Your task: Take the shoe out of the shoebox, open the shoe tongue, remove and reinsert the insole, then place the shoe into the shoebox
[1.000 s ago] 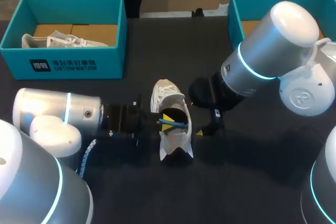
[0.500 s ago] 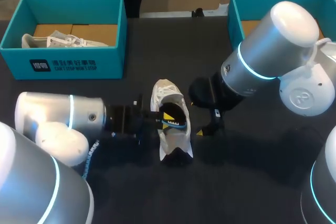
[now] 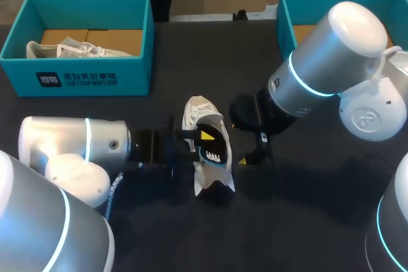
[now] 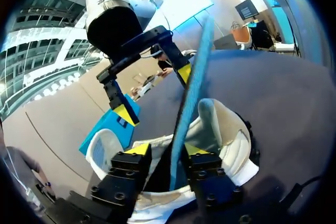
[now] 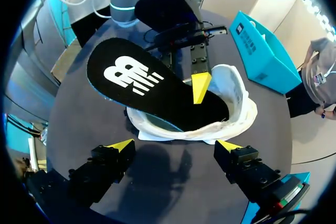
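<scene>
Insole (image 3: 215, 151) above dark table (image 3: 306, 221)

Left gripper (image 4: 165, 150): yellow tips just apart, clamped on insole (image 4: 191, 82) from both sides. Insole seen edge-on, blue rim, rising steeply out of shoe and away from gripper. White shoe (image 4: 231, 145) directly under and ahead of fingers, opening up, resting on dark worktop (image 4: 273, 98). Right gripper (image 4: 155, 92) ahead, above shoe's far end, fingers spread wide, nothing between them. Teal box (image 4: 100, 132) beyond shoe, partly hidden behind it.
</scene>
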Available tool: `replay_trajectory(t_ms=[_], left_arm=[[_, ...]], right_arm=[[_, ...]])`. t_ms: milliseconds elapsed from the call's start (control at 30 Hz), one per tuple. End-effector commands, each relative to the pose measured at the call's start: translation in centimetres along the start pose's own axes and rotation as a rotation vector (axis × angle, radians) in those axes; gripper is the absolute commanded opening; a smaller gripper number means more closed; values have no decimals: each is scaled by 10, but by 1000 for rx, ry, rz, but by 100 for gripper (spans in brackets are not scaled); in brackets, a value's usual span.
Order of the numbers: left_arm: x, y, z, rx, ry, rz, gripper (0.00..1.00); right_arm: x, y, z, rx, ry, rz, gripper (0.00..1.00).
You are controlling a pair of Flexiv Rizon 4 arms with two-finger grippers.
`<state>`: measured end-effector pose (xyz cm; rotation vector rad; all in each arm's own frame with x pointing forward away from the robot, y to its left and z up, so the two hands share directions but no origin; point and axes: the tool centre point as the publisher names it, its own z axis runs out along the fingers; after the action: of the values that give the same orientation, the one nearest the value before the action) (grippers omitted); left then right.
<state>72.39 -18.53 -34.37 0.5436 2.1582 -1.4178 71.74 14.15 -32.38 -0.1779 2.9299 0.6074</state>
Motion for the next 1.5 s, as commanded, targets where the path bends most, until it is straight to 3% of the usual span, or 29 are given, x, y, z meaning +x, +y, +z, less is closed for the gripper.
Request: replay_trajectory(t_ms=[33,567,667,867,1500], left_arm=[[1,-7,-9,10,-3,3,47],[14,-27,-19,28,23,4,44],[16,-27,-23,15,24,0,36],[18,-25,-24,4,28,-1,0],[4,6,-2,-23,-2,88,0]], right_arm=[[1,0,1,3,-4,0,100],[1,0,1,3,-4,0,100],[1,0,1,3,-4,0,100],[1,0,1,3,-4,0,100],[1,0,1,3,-4,0,100]])
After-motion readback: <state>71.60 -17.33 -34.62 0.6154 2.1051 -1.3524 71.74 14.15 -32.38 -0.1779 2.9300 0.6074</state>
